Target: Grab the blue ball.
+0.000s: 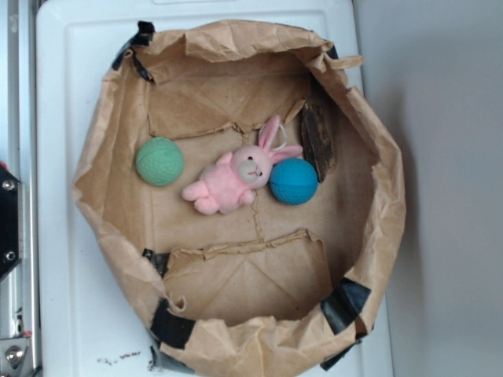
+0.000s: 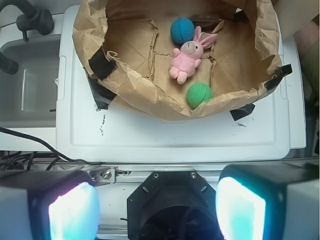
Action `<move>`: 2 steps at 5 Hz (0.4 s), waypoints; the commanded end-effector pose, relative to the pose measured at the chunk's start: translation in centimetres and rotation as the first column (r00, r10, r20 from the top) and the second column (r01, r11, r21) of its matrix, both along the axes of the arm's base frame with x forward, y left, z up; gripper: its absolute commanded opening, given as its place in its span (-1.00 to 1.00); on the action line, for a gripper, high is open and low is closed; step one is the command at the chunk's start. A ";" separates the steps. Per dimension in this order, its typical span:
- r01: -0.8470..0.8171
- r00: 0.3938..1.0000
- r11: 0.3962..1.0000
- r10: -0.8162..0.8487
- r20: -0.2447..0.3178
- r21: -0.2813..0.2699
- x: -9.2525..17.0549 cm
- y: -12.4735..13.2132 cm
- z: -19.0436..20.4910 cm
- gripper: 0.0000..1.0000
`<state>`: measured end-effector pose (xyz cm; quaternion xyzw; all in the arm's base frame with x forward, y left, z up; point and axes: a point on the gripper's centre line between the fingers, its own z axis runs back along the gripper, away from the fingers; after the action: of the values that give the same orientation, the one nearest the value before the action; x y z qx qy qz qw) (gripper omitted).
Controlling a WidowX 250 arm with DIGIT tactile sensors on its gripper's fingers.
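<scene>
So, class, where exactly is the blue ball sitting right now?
The blue ball lies inside the paper bag, right of centre in the exterior view, touching the pink bunny; the green ball is on the bunny's far side.

**WidowX body: visible parts**

Wrist view: gripper (image 2: 157,210) has 2 blocky fingers, dark grey-black housings with glowing pale cyan pads (image 2: 72,212). Between them a black angular mount plate (image 2: 169,200) carrying about 4 small silver screws, dark round opening below. Exterior view: black bracket (image 1: 8,224) at left edge, 2 silver screw heads, small red spot above.
</scene>
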<state>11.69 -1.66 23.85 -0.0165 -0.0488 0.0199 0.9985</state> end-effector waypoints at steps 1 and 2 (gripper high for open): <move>0.000 1.000 1.000 0.000 0.000 0.000 0.0 0.0 0.0 1.00; -0.003 1.000 0.999 0.004 -0.017 0.035 1.9 -0.5 -1.8 1.00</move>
<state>13.57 -2.00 21.45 0.0024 -0.0317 0.0263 0.9991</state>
